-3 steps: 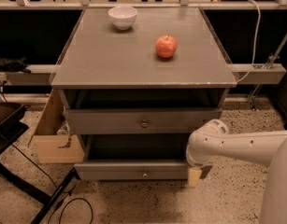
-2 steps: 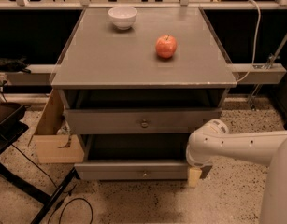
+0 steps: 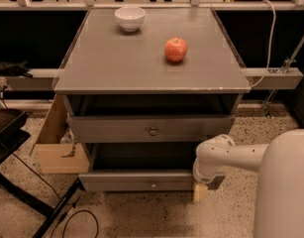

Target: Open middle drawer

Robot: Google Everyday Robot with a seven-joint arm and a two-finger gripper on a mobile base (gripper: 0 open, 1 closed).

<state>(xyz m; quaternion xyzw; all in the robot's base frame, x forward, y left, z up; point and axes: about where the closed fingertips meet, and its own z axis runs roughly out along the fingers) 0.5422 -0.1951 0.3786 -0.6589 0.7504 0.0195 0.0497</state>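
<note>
Gripper: the gripper sits low at the cabinet's right front corner, at the end of the white arm that reaches in from the robot body; whether it is open or closed cannot be told

Nearest thing: the right end of the middle drawer, whose front stands forward of the cabinet, just beside the gripper

Task's thing: the middle drawer lies right beside the gripper, its flat grey front running the cabinet's width under the tabletop

Handle: one small round knob at the front's centre, to the side of the gripper and apart from it

Why the arm is low: it is at the right end of the drawer's front, not lined up with the knob, so the pull on the middle drawer is judged not yet begun

Next move calls for: a firm hold on the drawer's right end, then a straight pull outward

On top: a red apple and a white bowl stand well apart, both back from the front edge, out of the arm's path

Risk: a sharp tug could shake the cabinet and set the apple rolling

Surroundings: a cardboard box leans at the cabinet's far side, with black cables on the speckled floor
</note>
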